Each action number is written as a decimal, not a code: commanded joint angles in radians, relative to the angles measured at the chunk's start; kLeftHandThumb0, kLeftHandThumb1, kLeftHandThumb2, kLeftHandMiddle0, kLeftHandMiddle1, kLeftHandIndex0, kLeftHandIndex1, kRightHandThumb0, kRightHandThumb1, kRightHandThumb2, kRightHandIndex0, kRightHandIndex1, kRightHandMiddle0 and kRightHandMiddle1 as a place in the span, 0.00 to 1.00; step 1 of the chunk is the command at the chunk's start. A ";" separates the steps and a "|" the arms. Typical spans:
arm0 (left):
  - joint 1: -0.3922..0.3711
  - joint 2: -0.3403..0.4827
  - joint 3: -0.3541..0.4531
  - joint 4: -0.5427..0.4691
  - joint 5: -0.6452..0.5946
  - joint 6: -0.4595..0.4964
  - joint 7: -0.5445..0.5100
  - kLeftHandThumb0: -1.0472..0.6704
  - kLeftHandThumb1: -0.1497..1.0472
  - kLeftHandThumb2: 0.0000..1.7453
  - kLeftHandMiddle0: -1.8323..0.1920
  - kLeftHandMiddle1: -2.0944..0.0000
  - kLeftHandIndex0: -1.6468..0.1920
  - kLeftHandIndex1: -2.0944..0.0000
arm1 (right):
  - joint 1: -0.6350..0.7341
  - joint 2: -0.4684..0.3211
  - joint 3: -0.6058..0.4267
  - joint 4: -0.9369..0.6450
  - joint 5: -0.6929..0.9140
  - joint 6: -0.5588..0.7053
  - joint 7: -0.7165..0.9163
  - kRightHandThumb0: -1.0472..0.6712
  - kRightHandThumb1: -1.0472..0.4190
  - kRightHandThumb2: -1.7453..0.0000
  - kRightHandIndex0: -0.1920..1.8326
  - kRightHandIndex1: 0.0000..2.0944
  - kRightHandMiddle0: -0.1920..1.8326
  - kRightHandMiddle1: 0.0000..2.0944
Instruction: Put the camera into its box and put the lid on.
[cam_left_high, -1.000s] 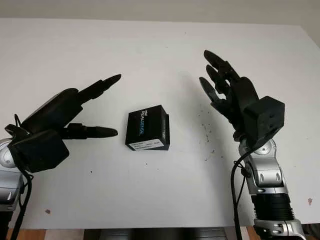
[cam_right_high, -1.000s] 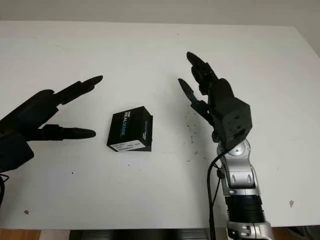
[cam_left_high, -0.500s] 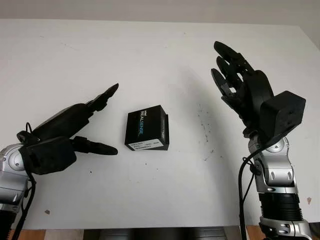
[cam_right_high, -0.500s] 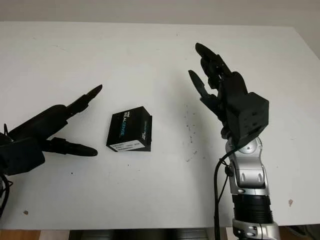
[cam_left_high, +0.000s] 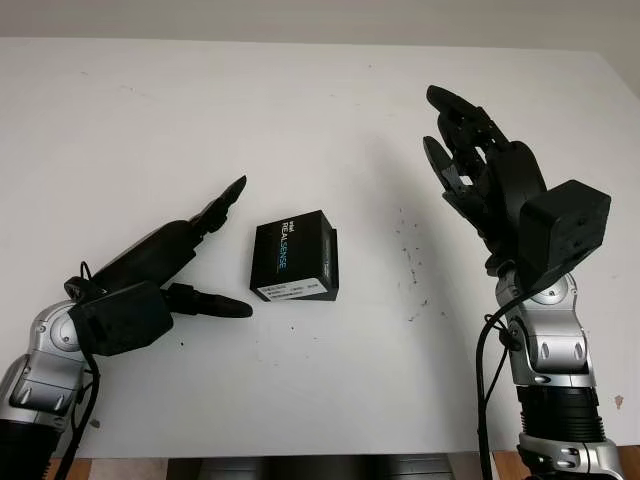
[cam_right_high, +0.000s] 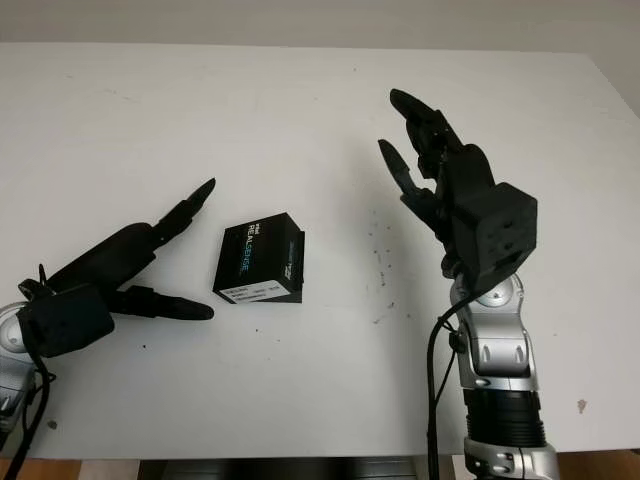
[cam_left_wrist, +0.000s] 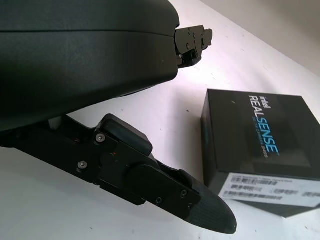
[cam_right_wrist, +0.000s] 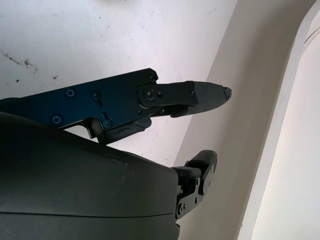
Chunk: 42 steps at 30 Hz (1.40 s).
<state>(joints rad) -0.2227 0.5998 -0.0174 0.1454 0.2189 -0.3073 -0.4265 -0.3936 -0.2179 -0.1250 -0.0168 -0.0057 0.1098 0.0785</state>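
Note:
A black RealSense camera box (cam_left_high: 295, 255) with its lid on lies in the middle of the white table; a white label shows on its near side. My left hand (cam_left_high: 226, 250) is open just left of the box, one finger beside its far corner and one along its near left side, touching nothing. The left wrist view has the box (cam_left_wrist: 260, 145) close to my fingers (cam_left_wrist: 165, 185). My right hand (cam_left_high: 470, 165) is open, raised above the table well to the right of the box.
The white table (cam_left_high: 300, 110) stretches far behind and around the box. Small dark specks (cam_left_high: 410, 255) mark the surface between the box and my right hand. The table's front edge runs under my forearms.
My left hand has sunk lower and edged toward the box. My right hand has lifted and moved right, away from the box.

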 joint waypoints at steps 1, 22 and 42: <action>-0.011 -0.013 -0.010 0.020 -0.014 -0.021 0.004 0.06 0.87 0.03 0.95 0.97 1.00 1.00 | 0.002 0.001 0.001 -0.015 0.001 -0.006 -0.006 0.25 0.00 0.82 0.18 0.02 0.10 0.32; -0.047 -0.057 -0.032 0.084 -0.040 -0.083 0.003 0.08 0.84 0.03 0.93 0.97 0.99 0.98 | 0.001 0.005 0.008 -0.023 -0.012 0.008 -0.019 0.25 0.00 0.81 0.17 0.02 0.07 0.35; -0.076 -0.078 -0.055 0.085 -0.038 -0.070 0.008 0.15 0.79 0.02 0.89 0.95 0.93 0.95 | 0.011 0.011 0.011 -0.042 -0.001 0.019 -0.028 0.26 0.00 0.80 0.16 0.02 0.07 0.35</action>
<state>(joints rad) -0.2912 0.5288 -0.0649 0.2335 0.1773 -0.3783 -0.4233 -0.3913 -0.2123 -0.1082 -0.0346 -0.0131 0.1225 0.0539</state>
